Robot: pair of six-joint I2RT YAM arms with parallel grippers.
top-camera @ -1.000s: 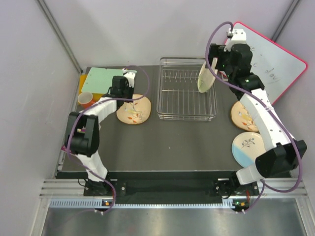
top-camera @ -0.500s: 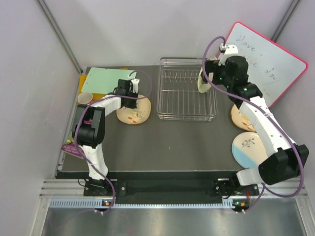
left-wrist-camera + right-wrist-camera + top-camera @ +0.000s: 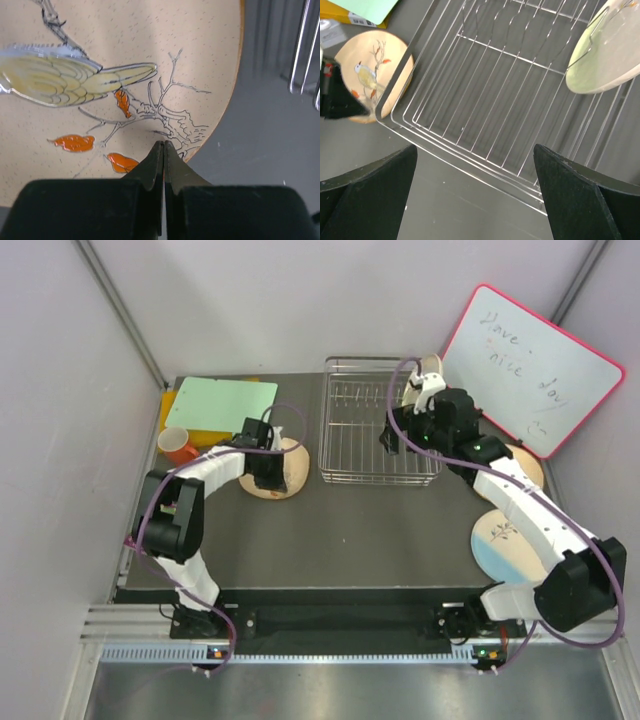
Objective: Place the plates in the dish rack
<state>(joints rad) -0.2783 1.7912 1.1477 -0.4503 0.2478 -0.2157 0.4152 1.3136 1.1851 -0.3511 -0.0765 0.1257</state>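
Plates: one of four racked, three to go.
The green plate (image 3: pixel 605 55) stands on edge at the back right of the rack (image 3: pixel 350 445). The left peach plate (image 3: pixel 292 472), right peach plate (image 3: pixel 525 462) and blue plate (image 3: pixel 495 540) lie flat on the table (image 3: pixel 380 530). The left gripper (image 3: pixel 163 148) has its fingers pressed together over the left peach plate's rim, with nothing seen between them. The right gripper (image 3: pixel 475 155) gapes wide and empty above the middle of the rack. By my judgement about a quarter is done. Count: two peach, one green, one blue plate; one rack.
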